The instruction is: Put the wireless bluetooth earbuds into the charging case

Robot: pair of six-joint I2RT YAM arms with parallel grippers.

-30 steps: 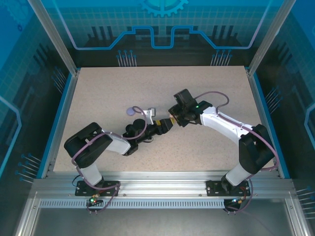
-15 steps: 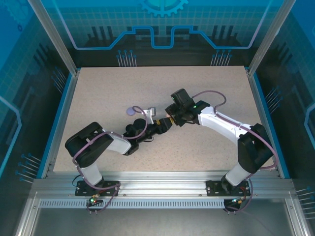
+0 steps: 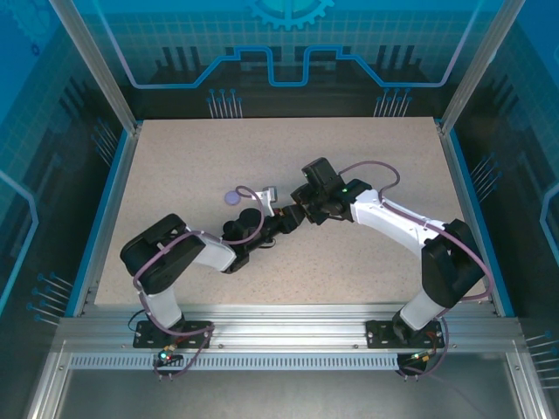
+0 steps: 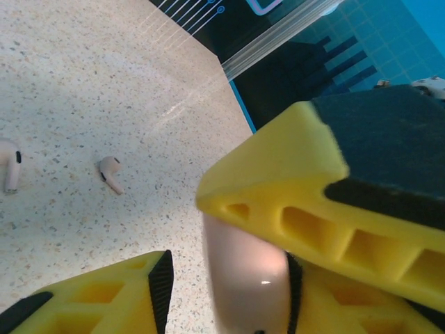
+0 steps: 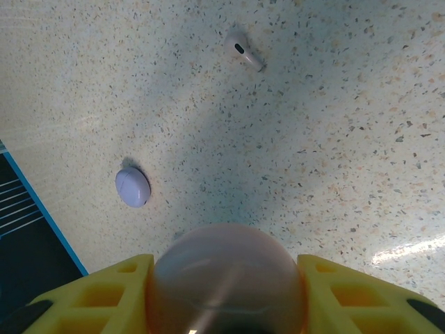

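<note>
A pale pink round charging case sits between the yellow fingers of my right gripper, which is shut on it. Both grippers meet at mid-table, my right gripper facing my left gripper. In the left wrist view the same case stands between the jaws of my left gripper. It rests against the right pad, with a gap to the left finger. Two pale pink earbuds lie on the table beyond. One earbud lies ahead of the right gripper.
A closed lavender case lies left of the grippers, also seen as a lavender case on the speckled table. Blue rails and posts border the table on both sides. The right gripper's yellow finger crosses the left wrist view.
My left gripper's jaws have narrowed around the pink case. The right gripper carried the case slightly left, and the left gripper edged up to meet it.
</note>
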